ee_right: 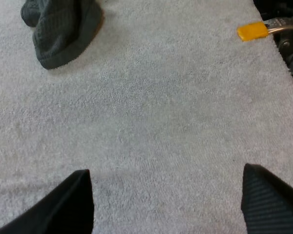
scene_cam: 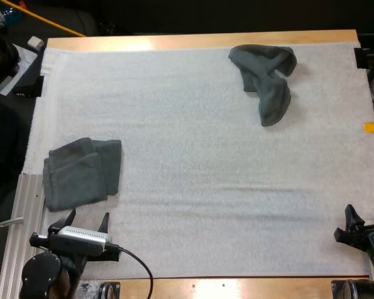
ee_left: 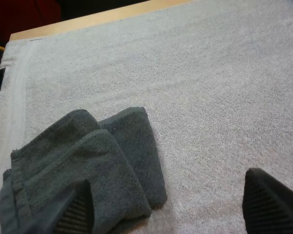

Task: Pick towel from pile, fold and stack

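The crumpled towel point(scene_cam: 267, 78) lay near the white mat's point(scene_cam: 199, 187) far right corner, apparently awaiting pickup. The folded stack point(scene_cam: 81, 171) sat at the mat's left side, likely the deposit point. The left end effector point(scene_cam: 87, 218), at the mat's near left corner, and the right end effector point(scene_cam: 365, 212), at its near right corner, had fingers apart and empty

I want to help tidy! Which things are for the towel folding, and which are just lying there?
For the job: crumpled towel, folded towel stack, left pincer, right pincer.
Just lying about: metal rail, small white object.
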